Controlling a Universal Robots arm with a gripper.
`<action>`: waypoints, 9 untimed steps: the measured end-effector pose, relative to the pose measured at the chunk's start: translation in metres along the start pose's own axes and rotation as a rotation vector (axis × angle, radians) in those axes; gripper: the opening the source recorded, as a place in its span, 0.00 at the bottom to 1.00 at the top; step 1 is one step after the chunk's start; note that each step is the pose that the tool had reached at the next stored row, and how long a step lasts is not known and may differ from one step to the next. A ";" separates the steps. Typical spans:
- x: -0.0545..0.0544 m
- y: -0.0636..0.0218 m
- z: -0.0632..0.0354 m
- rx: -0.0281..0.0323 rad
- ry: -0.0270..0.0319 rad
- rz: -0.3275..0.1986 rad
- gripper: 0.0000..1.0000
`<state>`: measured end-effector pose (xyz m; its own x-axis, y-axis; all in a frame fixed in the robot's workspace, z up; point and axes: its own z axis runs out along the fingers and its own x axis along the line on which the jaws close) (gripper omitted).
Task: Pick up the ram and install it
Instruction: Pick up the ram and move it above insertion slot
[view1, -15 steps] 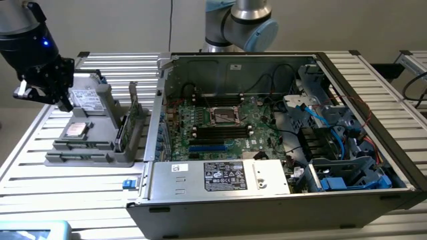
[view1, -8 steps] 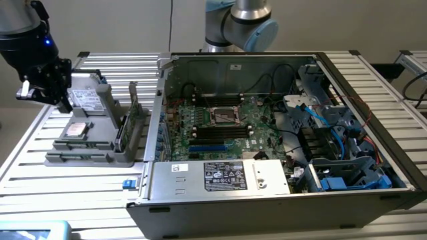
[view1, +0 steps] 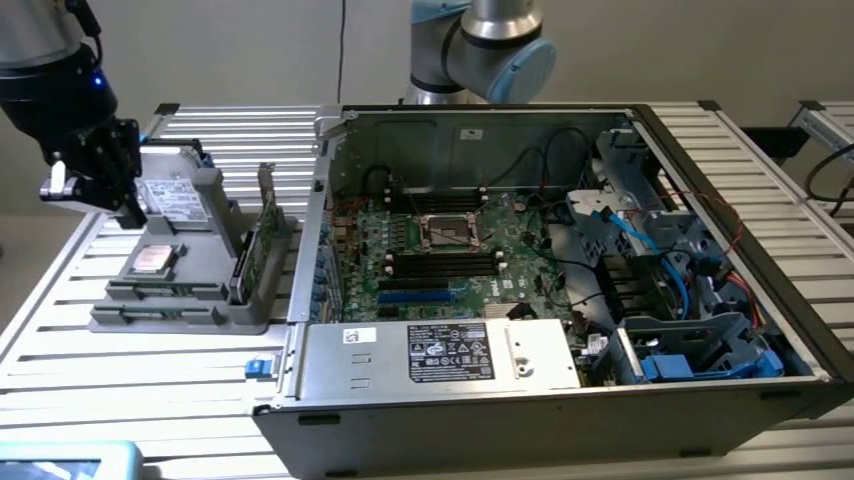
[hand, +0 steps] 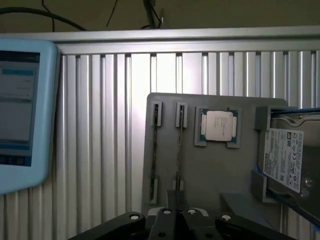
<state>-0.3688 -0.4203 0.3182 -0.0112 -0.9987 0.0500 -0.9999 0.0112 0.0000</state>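
The ram (hand: 179, 150) stands on edge in a slot of the grey holder (hand: 210, 170), beside a second stick (hand: 154, 150) and a processor (hand: 218, 126), one end nearest the closed gripper (hand: 176, 196), with the open computer case (view1: 534, 425) on the exterior view's right.

Nothing can be read: the silver boxy hard drive's white label (hand: 282, 157), the grey metal power supply's black sticker (view1: 451, 352) and the pale-blue tablet's screen (hand: 17, 100) carry indistinct print.

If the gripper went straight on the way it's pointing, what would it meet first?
Probably the ram standing on edge in the gray holder, the stick nearer the CPU; the gripper lines up with it, though depth is unclear.
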 end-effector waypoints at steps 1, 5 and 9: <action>0.000 0.0000 0.0000 0.0035 0.0024 -0.009 0.11; 0.000 0.0000 -0.0002 0.0102 0.0046 -0.028 0.11; 0.000 0.0002 -0.0001 0.0104 0.0046 -0.028 0.12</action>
<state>-0.3690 -0.4203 0.3183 0.0164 -0.9984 0.0547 -0.9998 -0.0169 -0.0089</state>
